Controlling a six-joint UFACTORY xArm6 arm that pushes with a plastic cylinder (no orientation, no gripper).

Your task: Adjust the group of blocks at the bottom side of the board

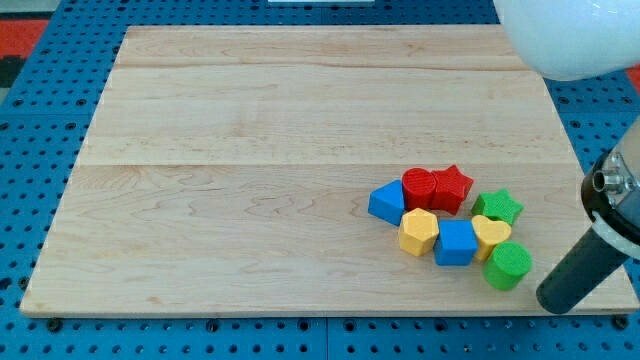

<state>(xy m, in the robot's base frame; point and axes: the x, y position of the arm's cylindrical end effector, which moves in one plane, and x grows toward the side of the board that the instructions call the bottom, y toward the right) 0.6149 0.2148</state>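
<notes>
Nearest, my tip (553, 300) rests just right of the green cylinder block (508, 265) on the wooden worktop (250, 200); no jaws exist here, only a rod.

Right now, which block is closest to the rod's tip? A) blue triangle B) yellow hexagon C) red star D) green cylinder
D: the green cylinder sits at the view's right end of the cluster, just left of my tip, with a small gap between them, while the other three lie farther toward the view's left or top.
</notes>
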